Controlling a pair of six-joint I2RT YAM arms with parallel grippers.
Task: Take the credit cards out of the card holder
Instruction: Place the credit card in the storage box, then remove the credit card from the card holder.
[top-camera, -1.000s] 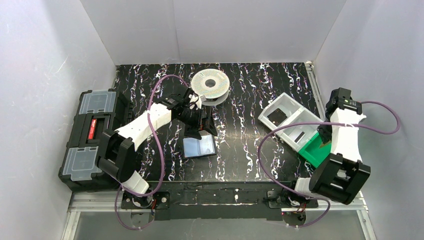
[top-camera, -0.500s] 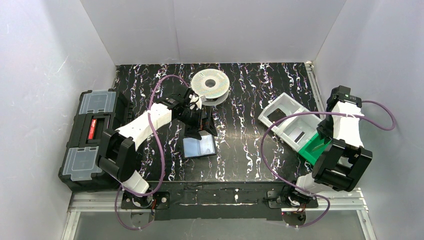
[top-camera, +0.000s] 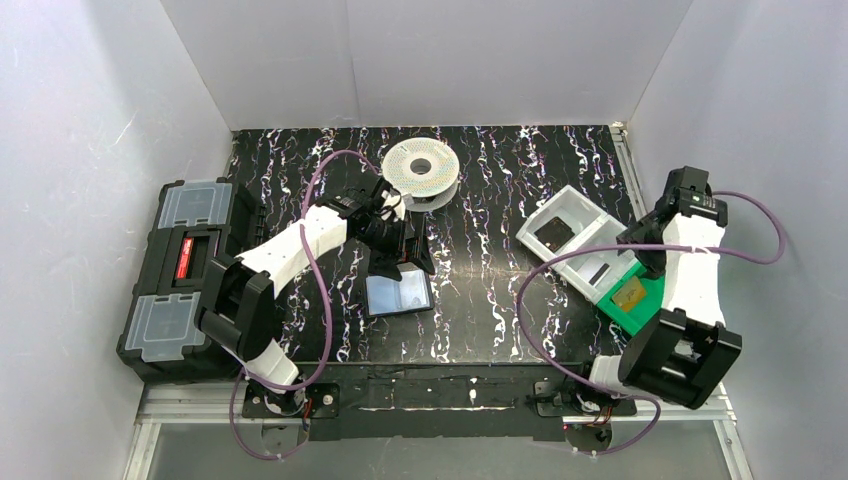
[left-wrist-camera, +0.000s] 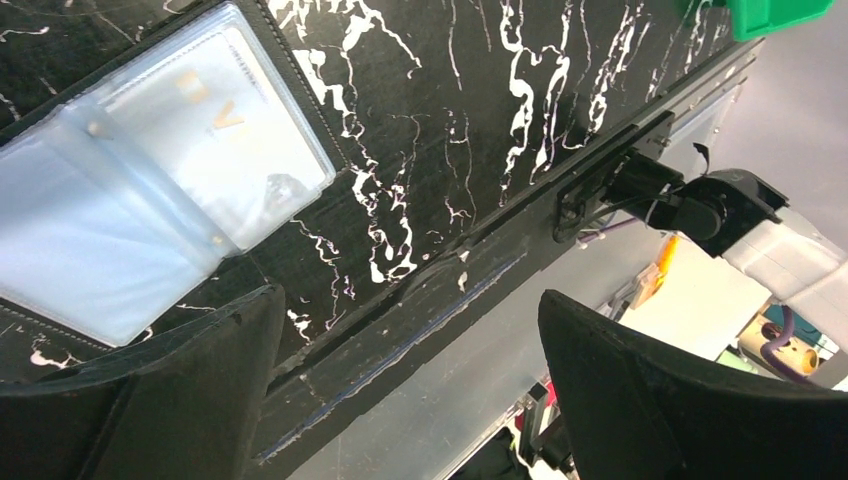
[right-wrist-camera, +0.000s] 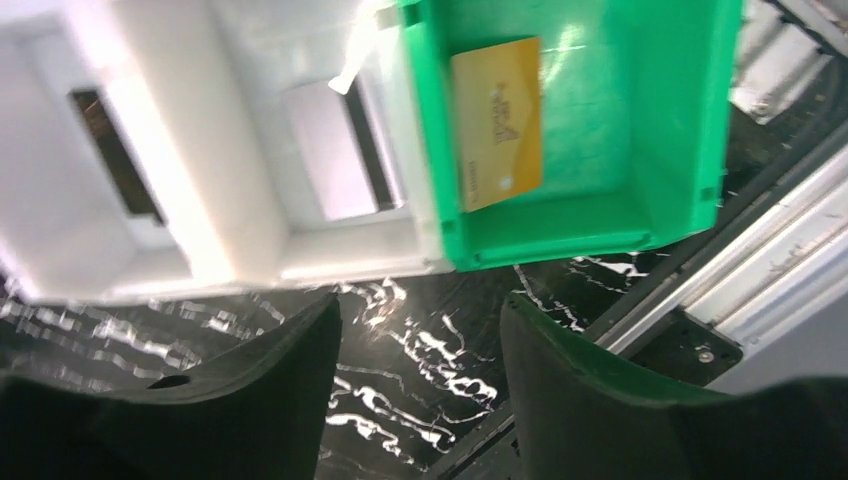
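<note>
The card holder (top-camera: 400, 293) lies open on the black marbled table, its bluish-grey sleeves facing up. In the left wrist view the card holder (left-wrist-camera: 150, 190) shows a pale credit card (left-wrist-camera: 225, 130) with orange marks behind its right-hand clear sleeve. My left gripper (top-camera: 403, 250) hangs just behind the holder, wide open and empty (left-wrist-camera: 410, 330). An orange-tan credit card (right-wrist-camera: 497, 122) lies flat in the green bin (right-wrist-camera: 680, 120), also seen from above as the orange-tan card (top-camera: 630, 297). My right gripper (top-camera: 648, 262) hovers over that bin, open with nothing between its fingers (right-wrist-camera: 415, 330).
Two white bins (top-camera: 575, 235) adjoin the green bin (top-camera: 650, 310); dark items lie in them. A big black toolbox (top-camera: 185, 275) stands at the left edge. A white spool (top-camera: 421, 170) sits at the back behind the left arm. The metal rail (top-camera: 440, 400) runs along the front.
My right gripper has opened and drawn up and back from the green bin, leaving the orange-tan card lying in it. The left arm has barely moved.
</note>
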